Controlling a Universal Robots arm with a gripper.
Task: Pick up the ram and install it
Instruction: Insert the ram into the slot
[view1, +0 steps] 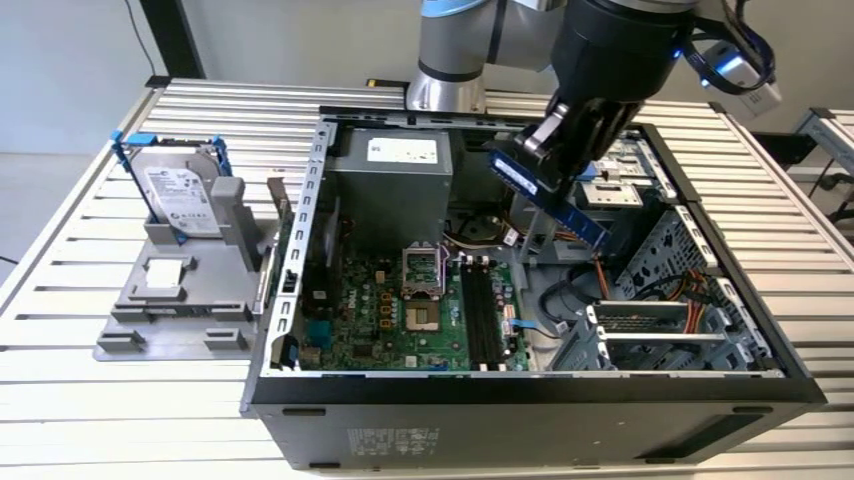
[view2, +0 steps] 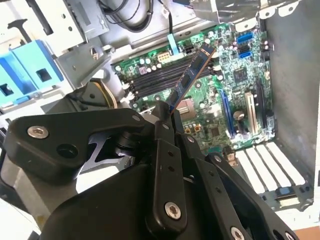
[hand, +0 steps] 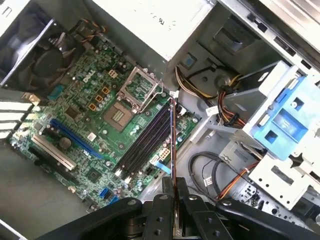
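Note:
My gripper (view1: 545, 152) is shut on the ram (view1: 558, 205), a long thin stick held tilted above the open computer case (view1: 287, 300). In the exterior view it hangs over the drive-bay side, toward that view's right of the motherboard (view1: 400, 300). In the second wrist view the ram (view2: 192, 75) juts out from the gripper (view2: 168, 116) over the black memory slots (view2: 160, 77). In the first wrist view the ram (hand: 173, 140) appears edge-on, rising from the gripper (hand: 173, 187) beside the memory slots (hand: 147, 140). The ram is clear of the board.
A silver hard drive in a blue frame (view1: 180, 188) stands on a grey fixture (view1: 167, 295) at the exterior view's left of the case. Inside the case are the power supply (view1: 394, 165), cables (view1: 567, 300), a blue drive bracket (hand: 282, 120) and the CPU socket (view1: 420, 270).

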